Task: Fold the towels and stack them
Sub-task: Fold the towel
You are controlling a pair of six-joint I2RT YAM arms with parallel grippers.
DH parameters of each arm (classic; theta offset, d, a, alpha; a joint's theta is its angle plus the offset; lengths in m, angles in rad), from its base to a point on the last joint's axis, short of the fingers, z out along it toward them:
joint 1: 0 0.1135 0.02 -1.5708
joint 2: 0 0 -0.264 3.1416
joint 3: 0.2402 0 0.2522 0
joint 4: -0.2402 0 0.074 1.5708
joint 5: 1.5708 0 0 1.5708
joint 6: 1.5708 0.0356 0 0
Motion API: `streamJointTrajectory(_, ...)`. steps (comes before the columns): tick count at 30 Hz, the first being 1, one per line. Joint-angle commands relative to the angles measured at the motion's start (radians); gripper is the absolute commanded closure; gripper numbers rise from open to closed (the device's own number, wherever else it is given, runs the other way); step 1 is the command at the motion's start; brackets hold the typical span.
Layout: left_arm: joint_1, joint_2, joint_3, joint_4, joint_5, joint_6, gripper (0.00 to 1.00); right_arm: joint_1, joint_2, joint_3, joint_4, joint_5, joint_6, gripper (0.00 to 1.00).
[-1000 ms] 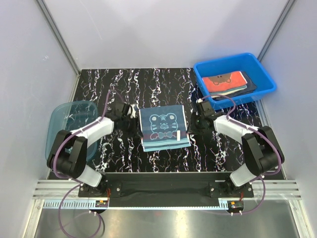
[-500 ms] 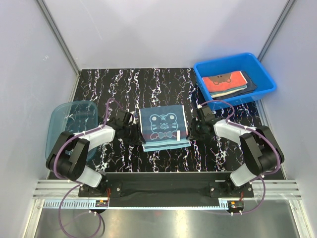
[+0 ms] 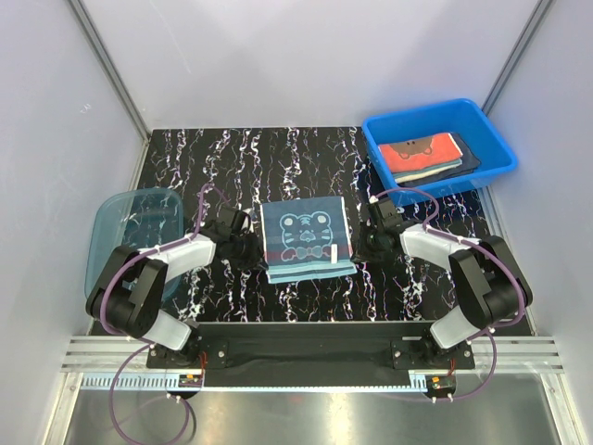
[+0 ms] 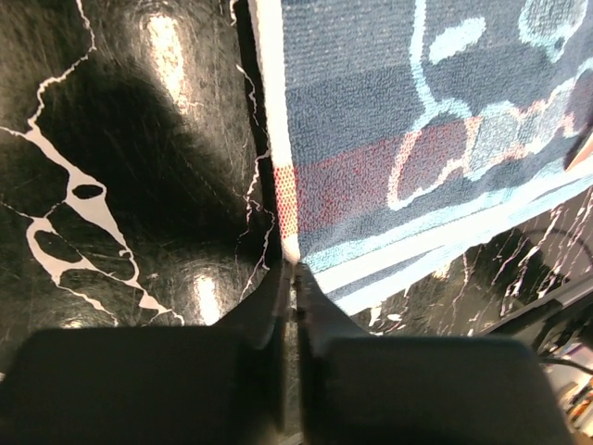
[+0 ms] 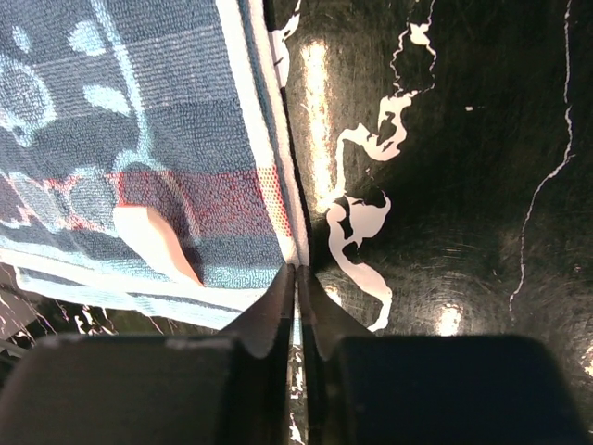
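Black marbled bench (image 3: 306,153), blue towel (image 3: 306,239) flat at centre, seemingly folded once. The left claw (image 4: 295,278) pinches shut on its 9 o'clock edge, the right claw (image 5: 298,273) on 3 o'clock. At 2 o'clock the bin (image 3: 473,178) holds stacked towels (image 3: 422,153); another fold and stacking remain, I'd say.

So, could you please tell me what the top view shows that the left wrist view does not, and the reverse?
Only the top view: the bin holding folded towels, the tub, the right pincer, and the whole face pattern on the spread towel. Only the left wrist view: the left pincer shut on that towel's side edge near a corner, and a red woven band close up. Both: the spread towel lying on the black marbled table.
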Motion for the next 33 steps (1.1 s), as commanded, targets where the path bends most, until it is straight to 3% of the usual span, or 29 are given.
streamJointTrajectory(1, -0.007, -0.033, 0.028, -0.002, -0.015, 0.013, 1.0, 0.008, -0.034, 0.0, 0.01, 0.005, -0.011, 0.95)
streamJointTrajectory(2, -0.008, -0.036, 0.034, -0.011, -0.018, 0.017, 1.0, 0.008, -0.037, 0.001, 0.006, 0.006, -0.018, 1.0)
streamJointTrajectory(11, -0.014, -0.059, 0.128, -0.117, -0.038, 0.049, 1.0, 0.008, -0.046, 0.033, -0.027, 0.009, -0.041, 1.0)
streamJointTrajectory(29, -0.023, -0.053, 0.123, -0.111, -0.007, 0.033, 1.0, 0.008, -0.041, 0.096, -0.107, 0.044, -0.054, 1.0)
streamJointTrajectory(33, -0.023, -0.042, 0.11, -0.085, 0.007, 0.025, 1.0, 0.008, -0.04, 0.078, -0.083, 0.043, -0.053, 0.82)
